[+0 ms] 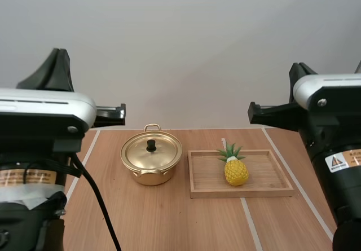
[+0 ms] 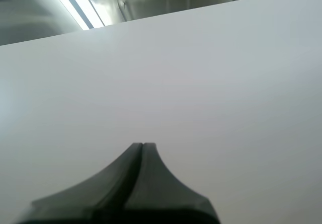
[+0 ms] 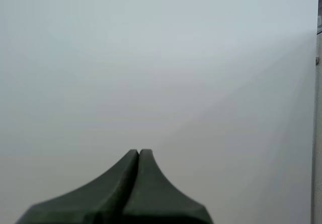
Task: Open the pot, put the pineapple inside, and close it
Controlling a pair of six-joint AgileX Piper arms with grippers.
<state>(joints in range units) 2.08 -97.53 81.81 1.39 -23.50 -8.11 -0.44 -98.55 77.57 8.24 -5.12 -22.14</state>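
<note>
On tray [image 1: 242,194], pineapple [image 1: 236,171], lidded pot [image 1: 151,177] beside

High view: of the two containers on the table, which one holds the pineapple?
The wooden tray: the pineapple lies in it, while the gold pot beside it is shut under its lid.

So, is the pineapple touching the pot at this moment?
Apart. The high view shows the pineapple inside the wooden tray, and the pot stands on the table left of the tray, with bare tray floor between them.
</note>
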